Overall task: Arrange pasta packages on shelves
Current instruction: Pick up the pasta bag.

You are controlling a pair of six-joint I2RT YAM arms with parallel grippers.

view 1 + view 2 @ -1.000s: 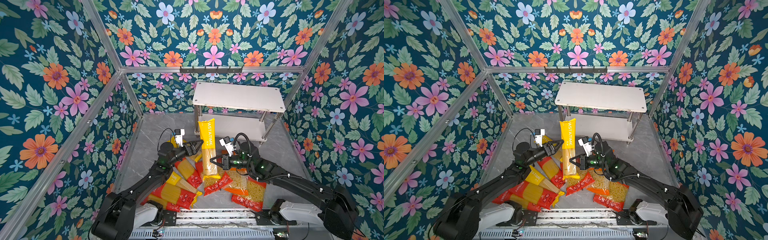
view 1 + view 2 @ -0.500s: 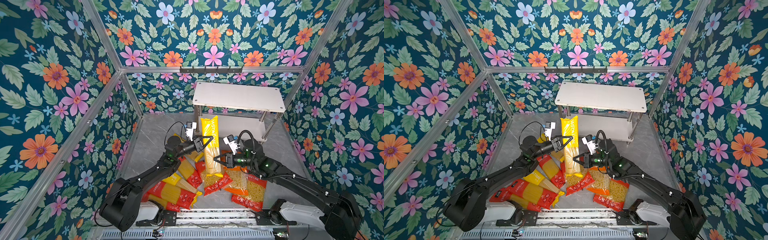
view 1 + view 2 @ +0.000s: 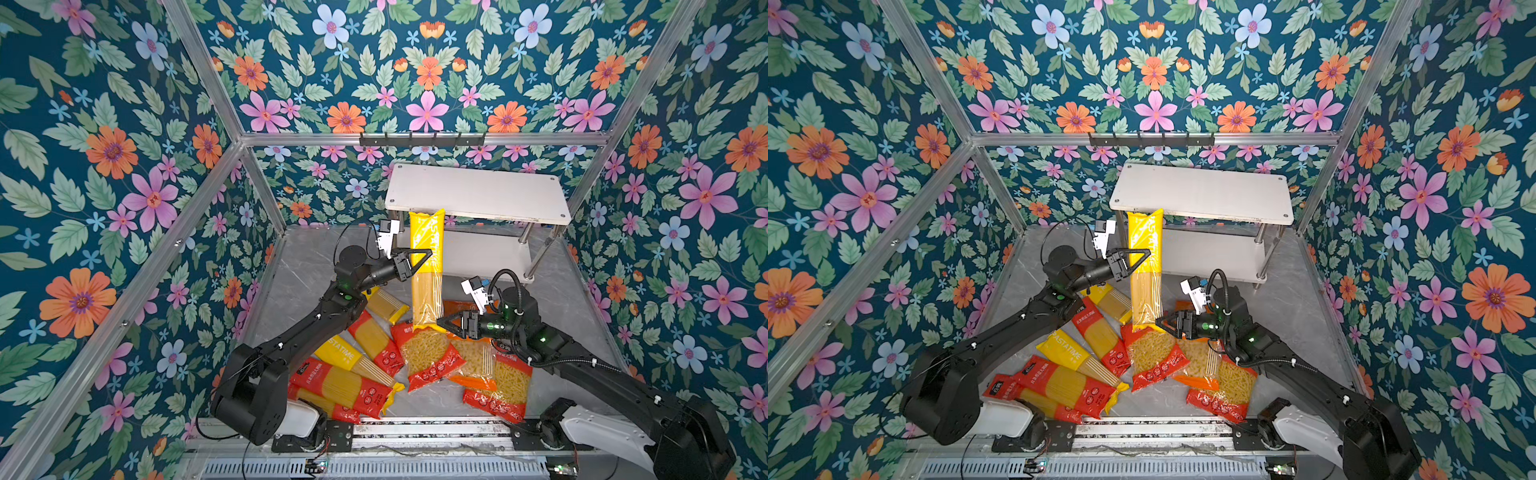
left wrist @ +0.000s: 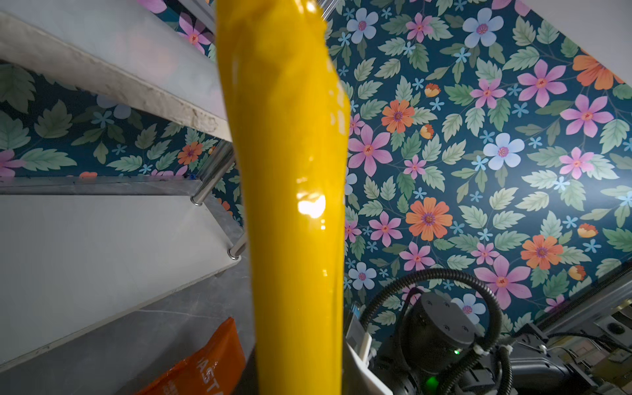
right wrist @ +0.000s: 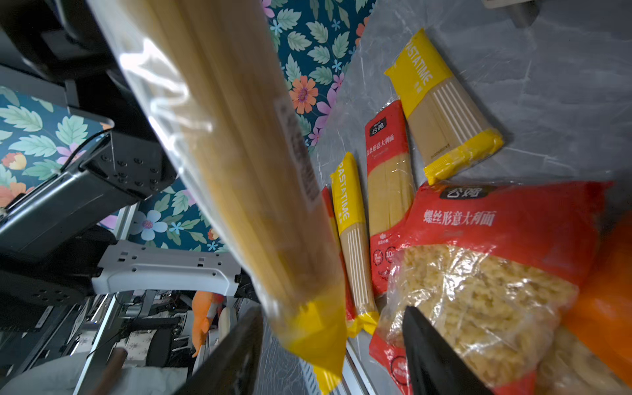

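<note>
We see the left arm (image 3: 316, 320) reaching forward, its wrist turned sideways. The left gripper (image 3: 422, 262) is clenched on the middle of the yellow spaghetti pack (image 3: 426, 286). The right arm (image 3: 590, 365) stretches low over the other packages (image 3: 430, 357) on the floor (image 3: 561, 299). The right gripper (image 3: 441, 322) is released, with its jaws apart beside the pack's lower end. The pack stands upright in the air before the left end of the shelves (image 3: 478, 195). It has a yellow top and a clear window showing straight strands.
</note>
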